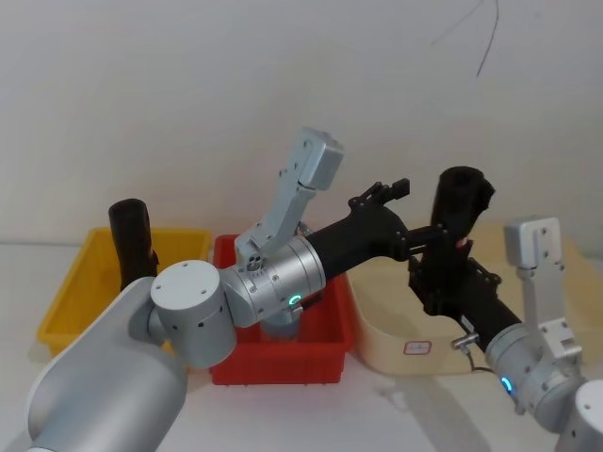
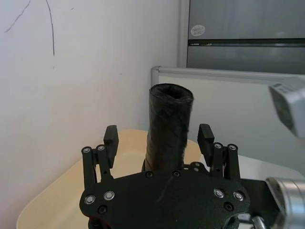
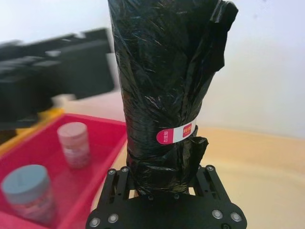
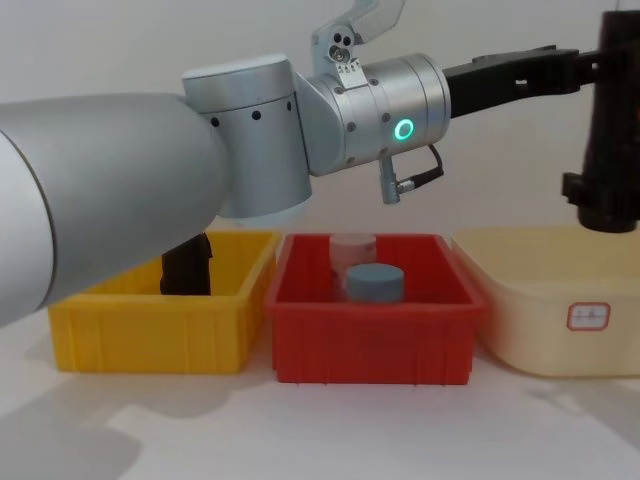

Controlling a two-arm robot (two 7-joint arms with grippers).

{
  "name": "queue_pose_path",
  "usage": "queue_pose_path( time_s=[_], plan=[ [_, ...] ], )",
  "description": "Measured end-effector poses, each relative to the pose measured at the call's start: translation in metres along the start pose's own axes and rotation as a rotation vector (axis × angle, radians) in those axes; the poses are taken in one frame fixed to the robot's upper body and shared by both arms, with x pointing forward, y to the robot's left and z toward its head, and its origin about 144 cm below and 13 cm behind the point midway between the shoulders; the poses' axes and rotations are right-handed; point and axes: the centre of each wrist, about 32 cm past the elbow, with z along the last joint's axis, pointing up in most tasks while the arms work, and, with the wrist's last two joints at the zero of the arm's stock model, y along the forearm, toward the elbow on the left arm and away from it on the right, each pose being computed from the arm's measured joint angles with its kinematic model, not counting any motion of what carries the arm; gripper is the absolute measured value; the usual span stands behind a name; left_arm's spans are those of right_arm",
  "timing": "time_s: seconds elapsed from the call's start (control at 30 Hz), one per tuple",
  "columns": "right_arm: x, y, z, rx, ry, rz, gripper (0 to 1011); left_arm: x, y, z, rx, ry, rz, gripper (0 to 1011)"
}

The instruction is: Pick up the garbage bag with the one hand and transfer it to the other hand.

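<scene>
Bag aloft in R gripper; L gripper open at it.
R jaws clamped on bag's lower end. Roll approx upright, open top up, red mark just above the grip. It hangs over the beige bin at the tabletop's right side, clear of the bin. L arm reaches across from the left, above the red bin. L jaws wide apart, holding nothing. In L wrist view, fingers flank the roll w/ a gap each side. Can't tell if the tips reach past the roll or stop just short. Red bin, mid-tabletop: blue-cap jar in front, pink-cap jar behind, both upright. Yellow bin at left holds a 2nd black roll, standing at its back wall.
</scene>
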Motion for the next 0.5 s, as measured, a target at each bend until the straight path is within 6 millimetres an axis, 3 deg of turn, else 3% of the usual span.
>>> queue_pose_path(
  time_s=[0.47,0.5],
  plan=[
    [0.054,0.017,0.003,-0.112,0.016,-0.122,552,0.0,0.0,0.0,0.0,0.0,0.0,1000],
    [0.066,0.021,0.007,-0.125,0.014,-0.145,552,0.0,0.0,0.0,0.0,0.0,0.0,1001]
  ],
)
